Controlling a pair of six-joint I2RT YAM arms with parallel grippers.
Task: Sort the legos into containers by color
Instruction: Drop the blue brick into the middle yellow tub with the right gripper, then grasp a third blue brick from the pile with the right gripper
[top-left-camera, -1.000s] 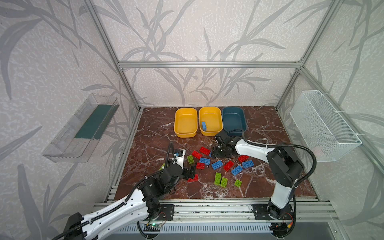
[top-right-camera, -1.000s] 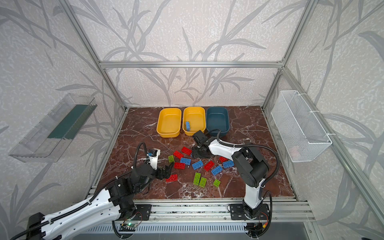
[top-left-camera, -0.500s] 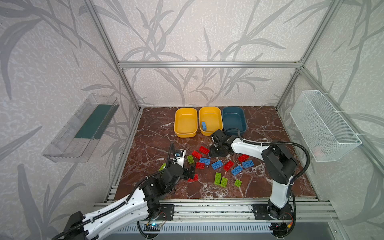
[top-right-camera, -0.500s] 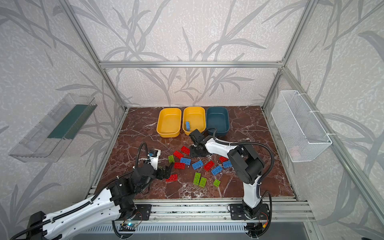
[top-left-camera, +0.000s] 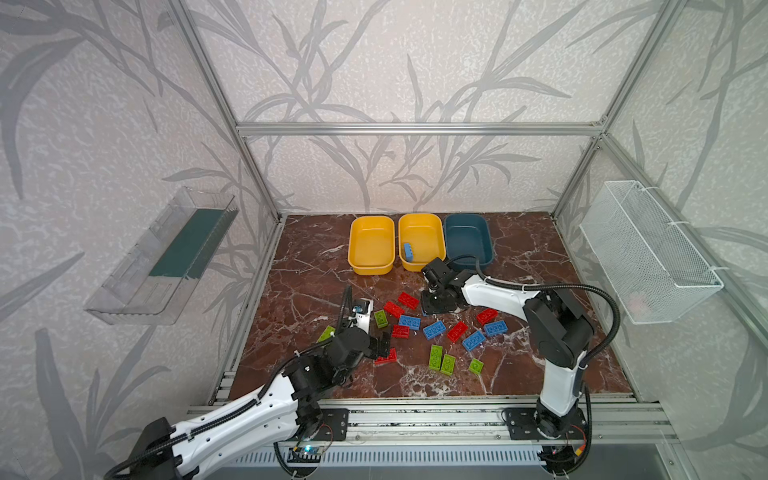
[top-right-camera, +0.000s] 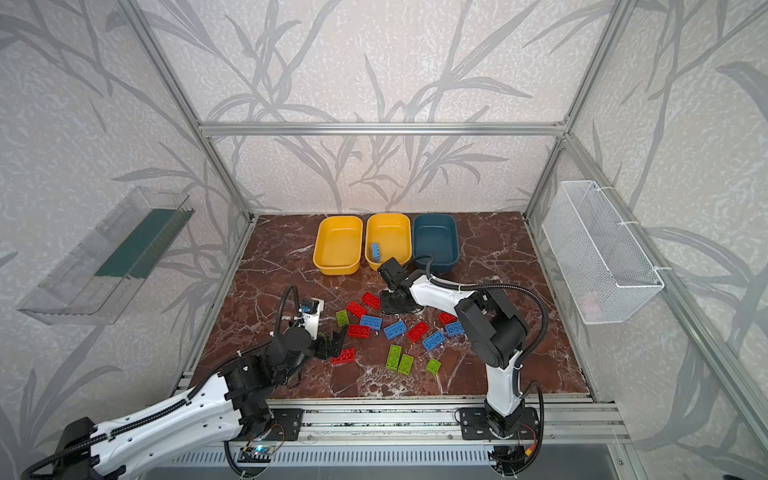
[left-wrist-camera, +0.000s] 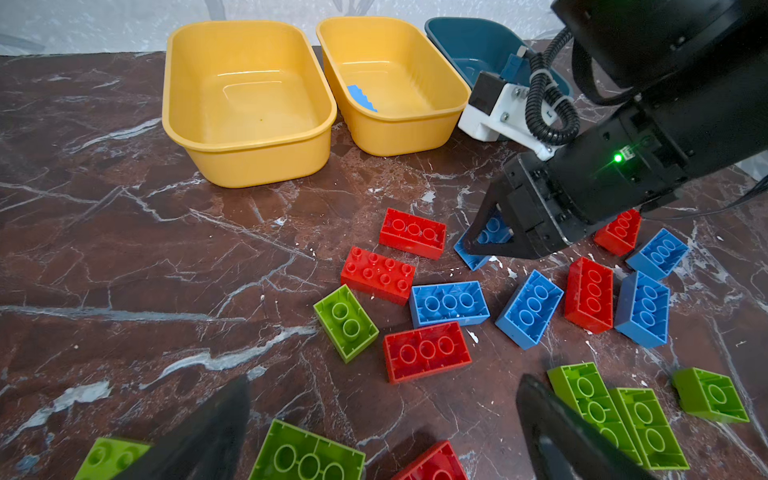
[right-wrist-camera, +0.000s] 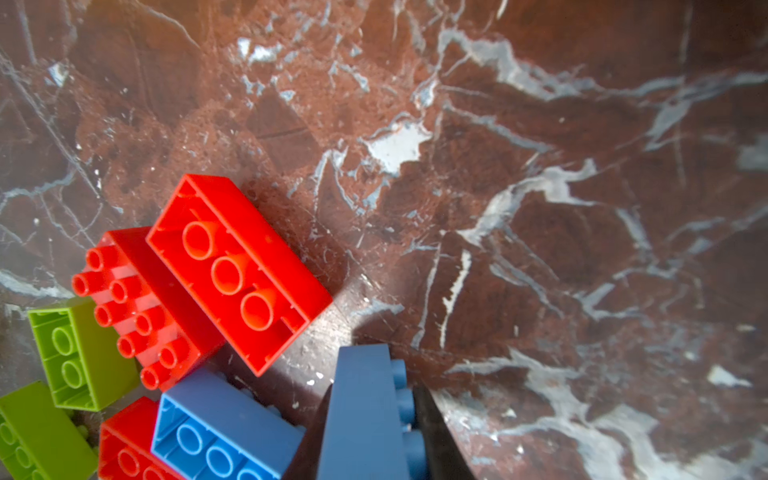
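Red-brown marble surface inside a framed cell, where the left arm and right arm reach in from the near rail. Three tubs stand side by side at the back: a yellow tub, a middle yellow tub and a dark blue tub. The middle one holds a single blue brick, leaning against its wall. Red, blue and lime green legos lie loose across the centre of the surface, in front of the tubs. The right fingers are clamped on a blue lego, low over the surface just before the middle tub, beside an upturned red brick. The left fingers are spread wide above a green brick and a red one at the near-left edge of the scatter.
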